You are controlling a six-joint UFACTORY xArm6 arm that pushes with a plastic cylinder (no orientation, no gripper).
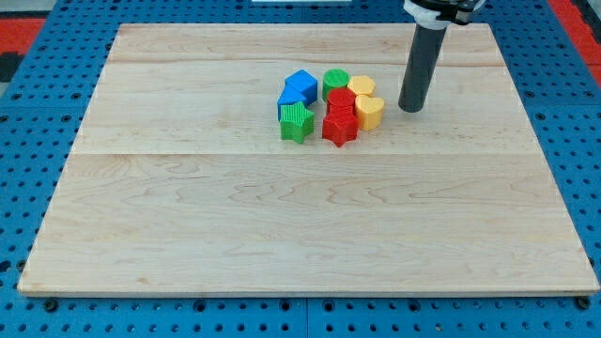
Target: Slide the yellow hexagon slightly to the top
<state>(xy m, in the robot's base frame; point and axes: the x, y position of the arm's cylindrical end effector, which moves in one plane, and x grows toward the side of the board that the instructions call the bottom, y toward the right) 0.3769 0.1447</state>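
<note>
Here my tip (pixel 410 109) stands right of the yellow hexagon (pixel 362 86).

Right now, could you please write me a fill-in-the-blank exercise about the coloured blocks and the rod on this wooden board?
1. My tip stands to the view's ____ of the block cluster.
2. The green cylinder block lies just left of the ____ hexagon block.
3. The red star block lies right of the ____ star block.

Answers: right; yellow; green
</note>
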